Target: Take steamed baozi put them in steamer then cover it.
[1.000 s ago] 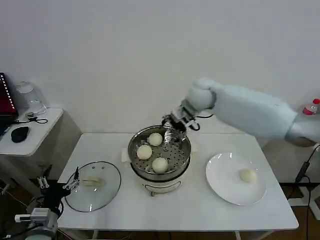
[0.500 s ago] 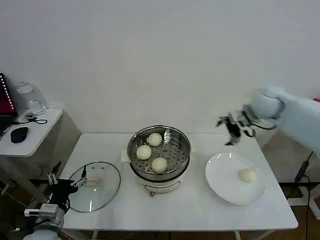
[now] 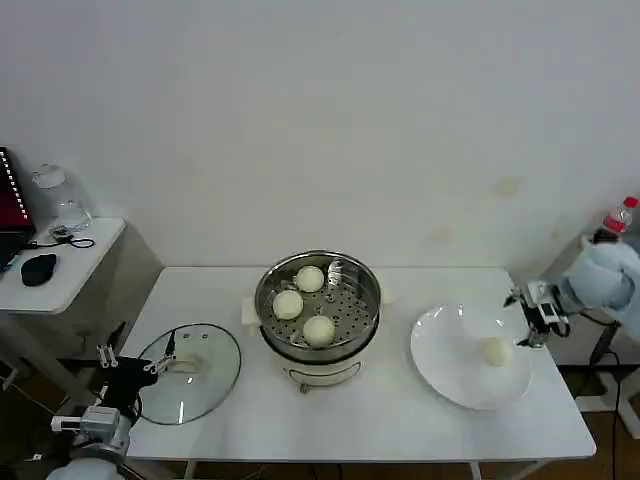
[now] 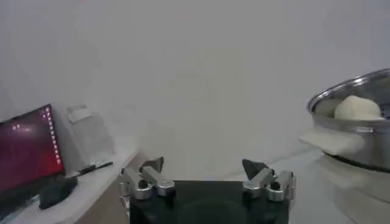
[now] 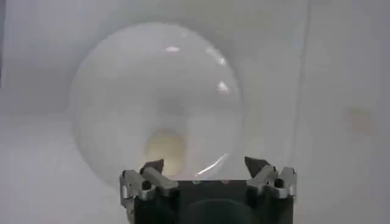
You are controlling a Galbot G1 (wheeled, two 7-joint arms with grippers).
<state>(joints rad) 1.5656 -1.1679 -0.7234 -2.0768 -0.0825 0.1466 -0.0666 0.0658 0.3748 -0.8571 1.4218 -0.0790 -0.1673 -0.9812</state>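
Above the plate's (image 3: 450, 375) right edge, my right gripper (image 3: 531, 309) hangs with fingers spread, empty, beside the last baozi (image 3: 494, 351).

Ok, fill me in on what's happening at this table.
A two-armed robot is loading steamed baozi into a steamer. Three baozi already sit on its perforated tray, and one baozi is left on the white plate. The right gripper hangs open at the plate's far right edge, close to that last bun. The left gripper waits open at the table's left edge beside the glass cover, which lies flat on the table, so the steamer is uncovered.
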